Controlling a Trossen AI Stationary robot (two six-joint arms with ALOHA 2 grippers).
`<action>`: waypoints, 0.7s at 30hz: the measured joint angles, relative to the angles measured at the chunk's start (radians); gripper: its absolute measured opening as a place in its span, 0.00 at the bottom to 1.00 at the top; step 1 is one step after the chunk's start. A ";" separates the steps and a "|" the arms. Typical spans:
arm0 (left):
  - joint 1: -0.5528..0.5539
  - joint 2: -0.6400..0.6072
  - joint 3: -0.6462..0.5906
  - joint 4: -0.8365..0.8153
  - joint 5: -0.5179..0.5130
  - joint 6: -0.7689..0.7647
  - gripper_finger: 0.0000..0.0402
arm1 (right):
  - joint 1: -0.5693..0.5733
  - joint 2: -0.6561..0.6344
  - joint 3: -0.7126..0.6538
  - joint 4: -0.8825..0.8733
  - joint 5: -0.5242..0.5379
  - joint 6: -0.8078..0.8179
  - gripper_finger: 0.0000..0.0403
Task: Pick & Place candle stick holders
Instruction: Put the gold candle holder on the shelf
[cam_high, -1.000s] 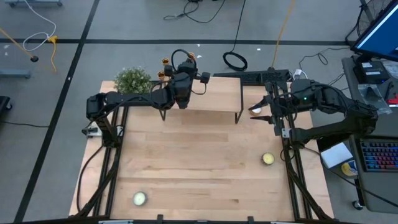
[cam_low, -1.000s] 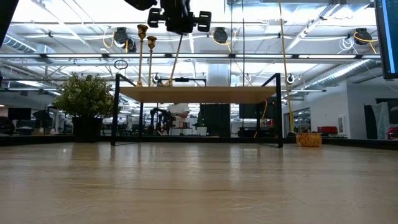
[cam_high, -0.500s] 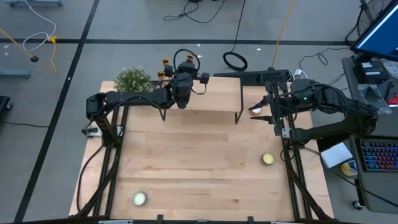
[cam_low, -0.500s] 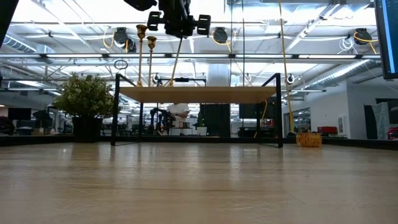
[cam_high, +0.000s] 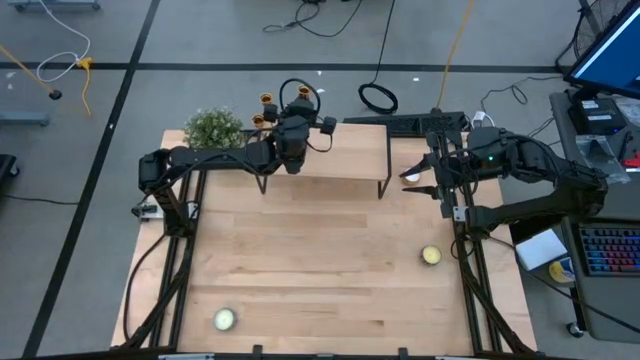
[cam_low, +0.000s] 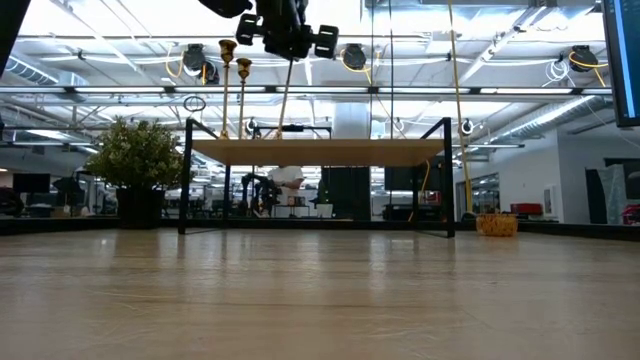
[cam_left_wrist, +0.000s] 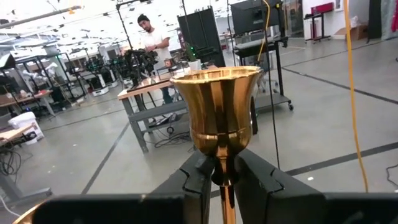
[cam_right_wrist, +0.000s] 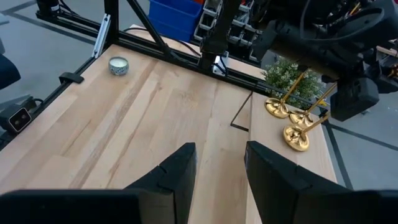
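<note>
Candle stick holders: you have all three gold ones close together on the raised shelf at the far side of the tabletop, beside the green plant. Your left hand is over the shelf, its fingers closed narrowly around the thin stem of one candle stick holder just under its top cup. Your right hand waits off to the right of the shelf, fingers apart, holding nothing. Three small candles sit well apart on the tabletop
</note>
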 joint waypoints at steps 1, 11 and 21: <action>-0.001 0.000 0.000 0.000 0.000 0.000 0.16 | 0.000 0.000 0.000 0.000 0.000 0.000 0.32; -0.006 0.000 0.000 0.002 -0.037 0.034 0.30 | 0.000 0.000 0.000 0.000 0.000 0.000 0.32; -0.016 -0.004 0.000 0.002 -0.037 0.056 0.30 | 0.000 0.000 0.000 0.000 0.000 0.000 0.32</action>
